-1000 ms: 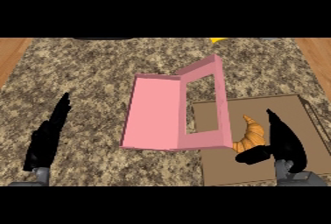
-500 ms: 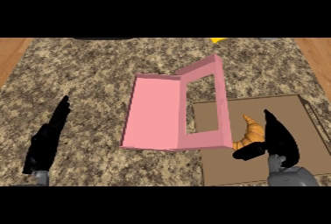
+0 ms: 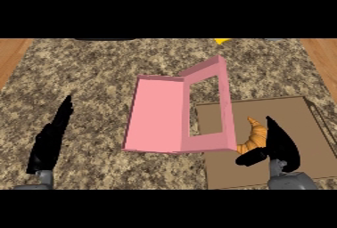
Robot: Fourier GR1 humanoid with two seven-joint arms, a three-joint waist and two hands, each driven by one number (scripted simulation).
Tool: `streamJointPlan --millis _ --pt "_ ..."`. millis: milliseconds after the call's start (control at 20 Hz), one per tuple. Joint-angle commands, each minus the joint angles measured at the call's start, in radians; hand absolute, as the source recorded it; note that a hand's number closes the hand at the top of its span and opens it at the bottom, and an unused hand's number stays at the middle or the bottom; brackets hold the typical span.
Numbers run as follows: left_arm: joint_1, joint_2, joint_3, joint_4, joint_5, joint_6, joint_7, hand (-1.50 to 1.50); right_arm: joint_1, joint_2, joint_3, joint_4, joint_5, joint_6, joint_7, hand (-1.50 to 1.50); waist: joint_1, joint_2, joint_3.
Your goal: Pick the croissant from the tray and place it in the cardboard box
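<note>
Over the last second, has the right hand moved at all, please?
Yes. The right hand has shifted slightly left in the view, so a little less of the croissant now shows.

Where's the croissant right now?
In the head view it lies at lower right on the brown tray: the croissant sits between the pink box and the right hand.

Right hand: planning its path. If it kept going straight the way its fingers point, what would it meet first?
Probably nothing new: the right hand already sits against the croissant on the brown tray. Its fingers point up the view, over bare tray toward the far rim. Depth is unclear.
</note>
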Motion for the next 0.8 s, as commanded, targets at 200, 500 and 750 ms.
streamJointPlan --millis 200,500,750 --pt "0.013 -0.024 0.028 0.001 -0.026 -0.027 -0.023 0.0 -0.056 0.046 -0.009 0.093 0.074 -0.035 -0.052 1.5 0.002 0.0 0.0" --pt "0.023 -0.041 0.0 -0.014 -0.056 -0.019 -0.017 0.0 -0.035 -0.012 0.025 0.051 0.243 -0.073 -0.026 1.5 0.001 0.0 0.0" --pt "0.014 -0.037 0.031 -0.028 -0.024 -0.032 0.008 0.0 0.174 0.087 0.233 -0.171 0.439 -0.088 0.133 1.5 -0.013 -0.006 -0.001"
